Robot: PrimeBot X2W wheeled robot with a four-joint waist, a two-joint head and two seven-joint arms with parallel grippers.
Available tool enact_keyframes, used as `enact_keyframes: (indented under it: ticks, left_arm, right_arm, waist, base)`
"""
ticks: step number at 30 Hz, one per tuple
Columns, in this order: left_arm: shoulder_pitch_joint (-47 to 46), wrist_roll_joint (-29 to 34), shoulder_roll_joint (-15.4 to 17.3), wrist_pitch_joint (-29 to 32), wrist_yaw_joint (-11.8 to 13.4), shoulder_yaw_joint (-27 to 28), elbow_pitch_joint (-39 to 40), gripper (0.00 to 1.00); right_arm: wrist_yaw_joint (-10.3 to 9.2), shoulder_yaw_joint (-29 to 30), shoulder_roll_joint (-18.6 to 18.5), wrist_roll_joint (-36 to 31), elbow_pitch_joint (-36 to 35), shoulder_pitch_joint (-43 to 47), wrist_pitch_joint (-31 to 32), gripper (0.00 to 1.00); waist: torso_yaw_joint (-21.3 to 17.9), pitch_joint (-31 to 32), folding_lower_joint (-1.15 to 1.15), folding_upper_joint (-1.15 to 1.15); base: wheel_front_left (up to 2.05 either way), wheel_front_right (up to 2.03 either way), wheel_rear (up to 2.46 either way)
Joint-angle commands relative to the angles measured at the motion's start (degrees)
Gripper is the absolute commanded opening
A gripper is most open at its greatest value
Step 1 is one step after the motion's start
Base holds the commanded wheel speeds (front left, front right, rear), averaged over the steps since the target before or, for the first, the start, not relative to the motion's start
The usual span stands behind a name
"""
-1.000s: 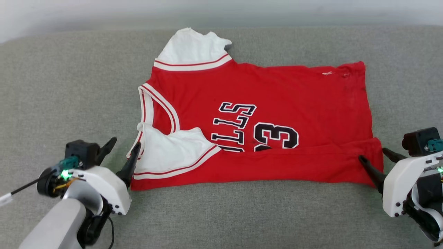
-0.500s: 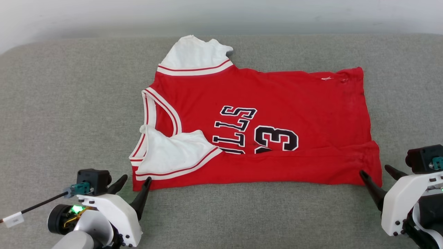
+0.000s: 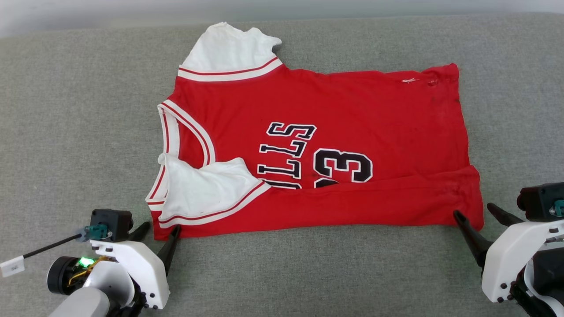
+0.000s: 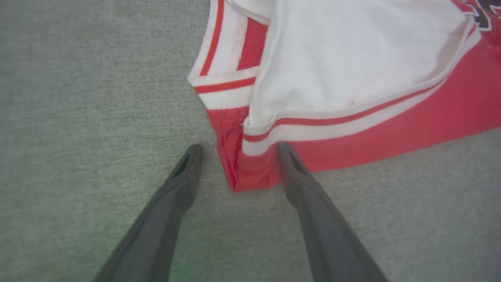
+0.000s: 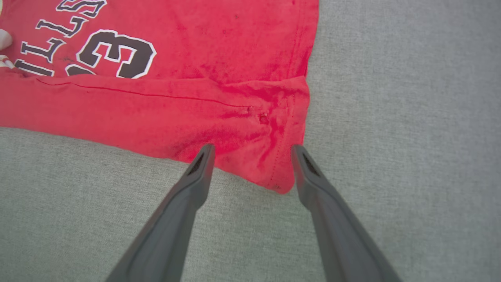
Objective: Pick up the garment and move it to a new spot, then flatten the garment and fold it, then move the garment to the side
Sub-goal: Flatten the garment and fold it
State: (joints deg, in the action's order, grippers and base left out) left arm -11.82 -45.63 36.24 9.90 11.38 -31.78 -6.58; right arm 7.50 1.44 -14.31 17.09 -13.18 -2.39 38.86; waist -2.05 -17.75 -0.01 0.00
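Two grippers stood with fingers spread wide at the near corners of the garment [image 3: 317, 145], which lay spread sideways near the middle of the grey padded surface [image 3: 66, 132], collar toward the robot's left and hem toward its right. Its near long edge was turned up over the lower part of the black lettering, and the near white sleeve [image 3: 207, 189] was folded in onto the red body. The left gripper [image 3: 161, 226] straddled the collar-end corner [image 4: 235, 184], and the right gripper [image 3: 473, 210] straddled the hem corner [image 5: 280, 184]; neither held anything. The cloth appeared light, soft and limp, so it would probably sag between two grip points and drag rather than slide on the textile surface. The near edge was doubled, so a pinch there would likely need to take both layers, or the fold could fall open. The two near corners, already bracketed by the fingers, looked the most suitable holds. One second before, the left gripper had reached further in, its fingertip beside the white sleeve; it had since drawn back to the corner. The right gripper had changed little against the hem. The camera had also shifted, while the garment's lay appeared unchanged.
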Motion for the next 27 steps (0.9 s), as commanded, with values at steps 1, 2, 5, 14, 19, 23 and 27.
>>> enact_keyframes:
  ticks: [1, 2, 5, 14, 19, 23, 27]
  left_arm:
    - [1.25, -0.54, -0.91, 2.04, -0.24, -1.73, -2.57, 0.91]
    - [1.23, -0.65, -1.10, 2.62, -0.59, -2.22, -3.00, 0.29]
    - [1.14, -0.73, -1.65, 3.22, -1.85, -3.37, -3.69, 0.00]
    - [1.63, 0.73, -0.45, -0.90, -1.33, -2.40, 2.87, 0.00]
    - [2.38, 2.68, 1.31, -1.43, -0.22, -2.51, 8.91, 0.00]
    - [2.46, 3.70, 2.36, -0.59, 0.56, -2.90, 12.99, 0.00]
    - [2.43, 4.78, 3.63, 0.53, 1.21, -3.41, 16.46, 0.00]
  right_arm:
    - [-0.03, 0.27, 0.34, -0.36, -0.43, 0.43, 0.00, 1.00]
    - [-0.03, 0.34, 0.41, -0.56, -0.55, 0.56, 0.15, 1.00]
    - [-0.03, 0.47, 0.20, -0.84, -0.76, 0.82, 0.46, 1.00]
    - [-0.03, 3.01, -0.30, -5.37, 2.63, 0.68, 1.77, 1.00]
    - [-0.03, 3.86, -0.09, -7.69, 7.33, -0.63, 2.95, 1.00]
    - [-0.03, 4.37, 1.40, -8.97, 11.63, -1.87, 3.06, 1.00]
    - [-0.03, 3.57, 3.11, -7.45, 16.68, -2.58, 4.26, 1.00]
  waist:
    - [-0.09, -0.30, 0.01, 0.00]
    - [-0.08, -0.40, 0.01, 0.00]
    - [0.09, -0.39, 0.01, 0.00]
    - [2.88, 3.57, 0.01, 0.00]
    - [4.62, 3.79, 0.01, 0.00]
    - [5.67, 3.16, 0.01, 0.00]
    - [6.76, 1.95, 0.01, 0.00]
  base:
    - [0.00, 0.00, 0.00]
    - [0.00, 0.00, 0.00]
    - [0.00, 0.00, 0.00]
    - [0.00, 0.00, 0.00]
    - [0.00, 0.00, 0.00]
    - [0.00, 0.00, 0.00]
    - [0.00, 0.00, 0.00]
